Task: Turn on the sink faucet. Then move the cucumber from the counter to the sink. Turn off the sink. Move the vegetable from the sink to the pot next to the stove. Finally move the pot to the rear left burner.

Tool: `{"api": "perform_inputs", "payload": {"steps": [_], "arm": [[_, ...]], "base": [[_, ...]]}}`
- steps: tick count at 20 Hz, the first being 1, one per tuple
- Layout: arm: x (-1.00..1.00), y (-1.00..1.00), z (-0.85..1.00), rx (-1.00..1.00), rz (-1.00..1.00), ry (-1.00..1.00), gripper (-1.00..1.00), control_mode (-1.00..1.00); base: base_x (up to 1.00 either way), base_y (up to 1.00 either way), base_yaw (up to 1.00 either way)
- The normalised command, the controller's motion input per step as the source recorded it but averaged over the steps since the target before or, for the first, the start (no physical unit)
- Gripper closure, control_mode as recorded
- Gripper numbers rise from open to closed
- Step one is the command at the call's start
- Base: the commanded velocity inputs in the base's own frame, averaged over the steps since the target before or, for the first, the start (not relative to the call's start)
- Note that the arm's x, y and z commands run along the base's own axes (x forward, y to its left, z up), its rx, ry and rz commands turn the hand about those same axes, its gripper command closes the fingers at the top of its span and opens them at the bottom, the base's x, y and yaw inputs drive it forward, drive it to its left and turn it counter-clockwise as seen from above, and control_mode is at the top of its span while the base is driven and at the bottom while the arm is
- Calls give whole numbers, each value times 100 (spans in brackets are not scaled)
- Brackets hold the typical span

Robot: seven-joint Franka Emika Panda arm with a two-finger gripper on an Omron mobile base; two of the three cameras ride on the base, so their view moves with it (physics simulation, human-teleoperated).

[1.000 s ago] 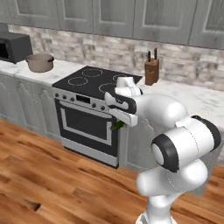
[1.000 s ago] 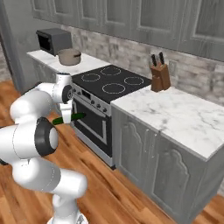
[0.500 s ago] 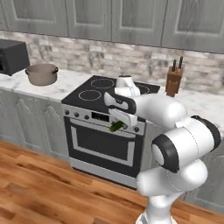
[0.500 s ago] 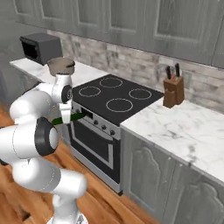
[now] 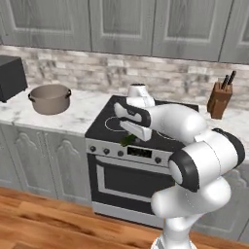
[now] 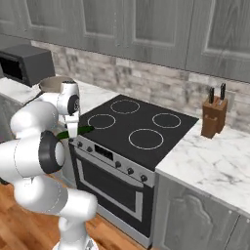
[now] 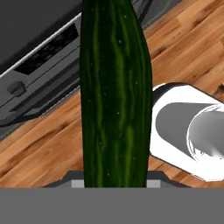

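A: What did the room look like, biggest things first?

B: Grey panelled cabinets (image 5: 121, 24) ran above a stone backsplash; below lay the white marble counter with grey veins (image 5: 73, 119) and the black glass stove with white rings (image 6: 141, 129). A wooden floor (image 5: 44, 219) lay beneath.

A: And smaller things?

B: The squat tan-grey metal pot (image 5: 50, 98) stood on the counter left of the stove, near a black boxy microwave (image 6: 27, 63) cut off at the edge. A brown knife block (image 6: 214, 117) stood to the right.

A: The gripper (image 5: 130, 138)?

B: Partly closed on the dark green cucumber (image 7: 114, 96), held over the stove's front edge. The fingertips themselves were hidden.

A: Any change?

B: The base had driven left, bringing the pot closer; the cucumber stayed gripped.
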Motion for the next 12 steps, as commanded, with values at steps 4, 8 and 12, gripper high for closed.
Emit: {"api": "perform_inputs", "payload": {"steps": [4, 8, 12], "arm": [[0, 0, 0, 0, 0, 0, 100, 100], [0, 0, 0, 0, 0, 0, 100, 100], [0, 0, 0, 0, 0, 0, 100, 100]], "base": [[79, 66, -33], [78, 62, -34], [74, 60, -35]]}}
